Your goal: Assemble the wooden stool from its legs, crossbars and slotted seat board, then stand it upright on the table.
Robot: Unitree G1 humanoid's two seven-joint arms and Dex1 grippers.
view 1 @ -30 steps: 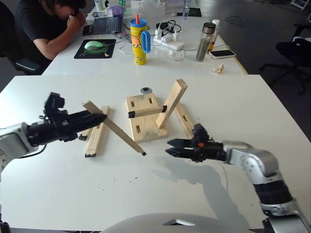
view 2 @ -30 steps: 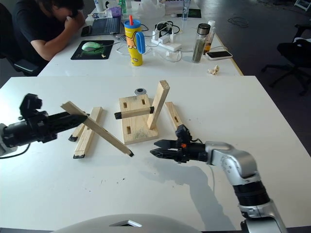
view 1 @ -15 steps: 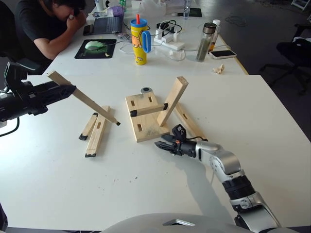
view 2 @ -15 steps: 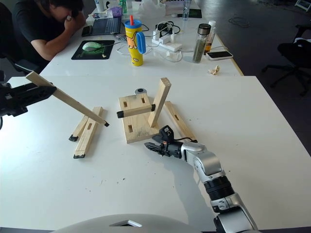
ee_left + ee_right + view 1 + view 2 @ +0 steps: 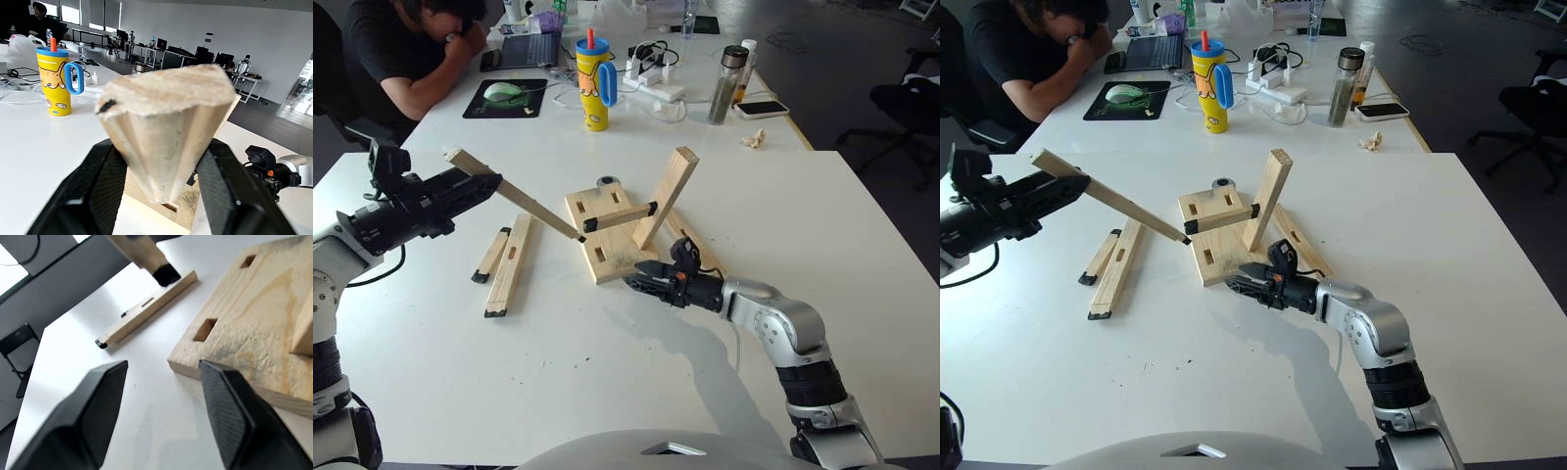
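Nearest on the white desk (image 5: 558, 372) is the right tool (image 5: 641, 283), low over the surface, its fingers (image 5: 102, 406) spread wide with nothing between them, aimed at the near corner of the seat board (image 5: 607, 235); cannot tell whether they touch the wood. The seat board lies on the desk mid-scene, rectangular slots visible in its top face. A leg (image 5: 666, 196) stands in the board on its right side, tilted, top end leaning right and away. A short crossbar (image 5: 619, 217) sticks out sideways from that leg over the board, black-capped end pointing left. A flat piece (image 5: 693, 245) lies on the desk just beside the board's right edge, partly behind the right tool. To the left, well apart from the board, a slotted piece (image 5: 511, 264) lies flat, with a thin piece (image 5: 490, 254) just beside it on its left; both have black caps at the near ends. Above them the left tool (image 5: 478, 188) is pinching a long bar (image 5: 524, 201) near its upper end, fingers (image 5: 105, 181) pressed on both sides of it. The bar is in the air, slanting down to the right, black tip just beside the board's left edge and near the crossbar's end. A small round disc (image 5: 606, 182) sits behind the board. On the far desk: a yellow cup (image 5: 593, 83), a bottle (image 5: 728, 83), a phone (image 5: 762, 108), a mouse (image 5: 502, 92).
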